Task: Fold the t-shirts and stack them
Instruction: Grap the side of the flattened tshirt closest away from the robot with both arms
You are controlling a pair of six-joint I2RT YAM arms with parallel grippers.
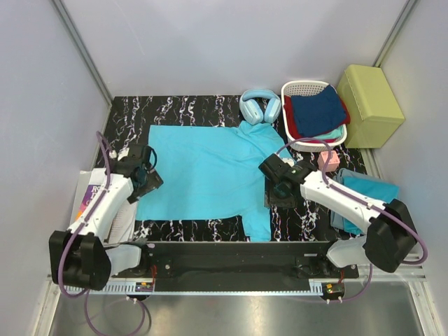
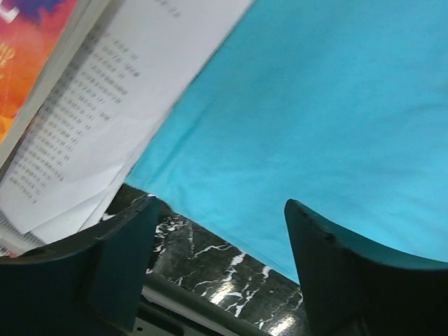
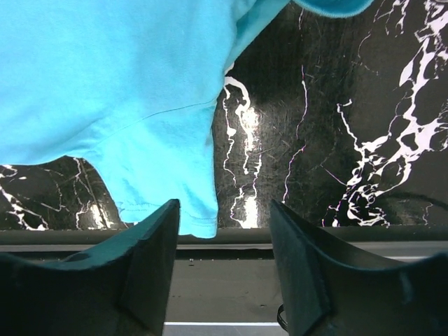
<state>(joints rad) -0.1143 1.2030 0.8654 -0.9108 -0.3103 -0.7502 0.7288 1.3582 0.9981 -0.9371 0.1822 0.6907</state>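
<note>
- 1 turquoise t-shirt (image 1: 210, 171) lies spread flat on the black marbled counter (image 1: 308, 213), between the 2 arms, with 1 sleeve reaching toward the near edge.
- The left gripper (image 2: 222, 210) hangs over the shirt's left edge, its fingers wide apart with nothing between them.
- The right gripper (image 3: 224, 210) hangs over bare counter just beside the sleeve hem, its fingers also parted and holding nothing.
- A second turquoise t-shirt (image 1: 369, 190) lies at the counter's right edge, partly under the right arm.
- A white lattice basket (image 1: 308, 85) stands at the far right corner; in it are a navy garment (image 1: 318, 108) on top, a red garment (image 1: 290, 119) below it and some teal cloth (image 1: 334, 133) at the near side.
- A closed yellow-green box (image 1: 369, 105) stands just right of the basket; its inside is hidden.
- Pale blue headphones (image 1: 260, 105) sit just left of the basket, by the shirt's collar.
- Printed papers (image 2: 105, 91) lie at the shirt's left edge.
</note>
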